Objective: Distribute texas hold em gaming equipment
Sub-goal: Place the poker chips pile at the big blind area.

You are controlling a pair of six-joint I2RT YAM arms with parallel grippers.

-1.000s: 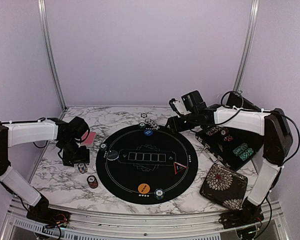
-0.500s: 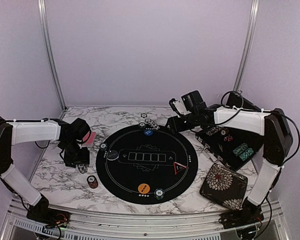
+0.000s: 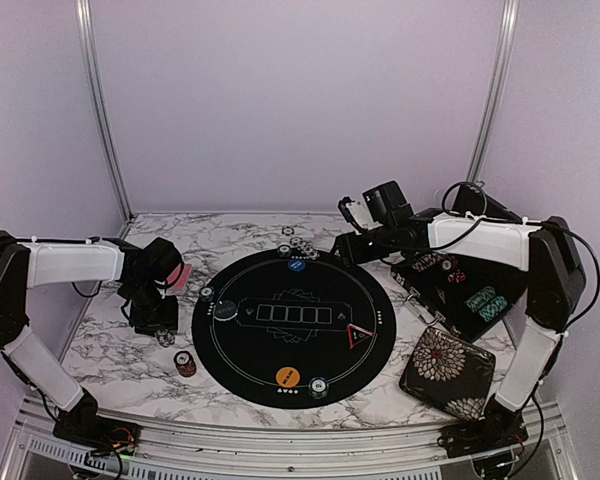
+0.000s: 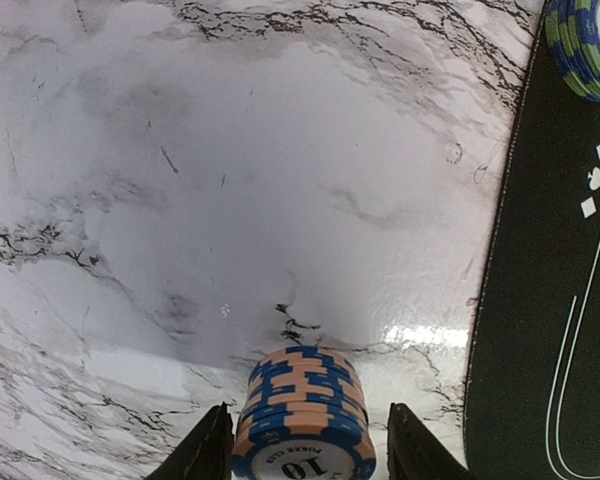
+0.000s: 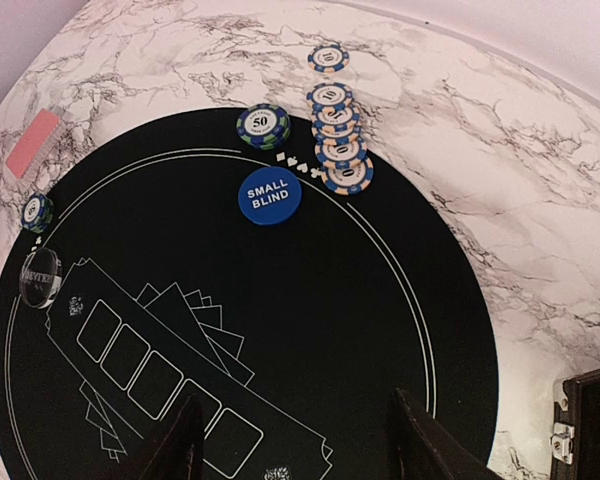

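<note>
The left gripper (image 4: 310, 407) is standing open, its 2 fingers (image 4: 208, 450) straddling a blue-and-orange chip stack (image 4: 302, 425) marked 10. One finger is sitting just beside the stack and the other is showing a thin gap, so nothing is being squeezed. That stack is resting on the marble tabletop (image 4: 230, 180), near the edge of the round black mat (image 4: 540, 300), where a green-and-blue stack (image 4: 585, 40) is sitting at the rim.

The right gripper (image 5: 298, 397) is hanging wide open above the mat, with nothing between its fingers (image 5: 185, 445). Beyond it, a blue SMALL BLIND disc (image 5: 268, 197), a stack marked 50 (image 5: 263, 124) and a row of blue-and-orange stacks (image 5: 338, 140) are lying at the mat's far edge. A pink card (image 5: 32, 144) is lying on the marble to the left.

Seen from above, the left arm (image 3: 70, 262) is reaching in from the left with its forearm about level. The right arm (image 3: 480, 235) is stretching in from the right above the open black case (image 3: 470, 295), with a floral pouch (image 3: 447, 365) lying nearer the bases. Pale lilac walls and 2 metal posts (image 3: 100, 110) are closing in the table.
</note>
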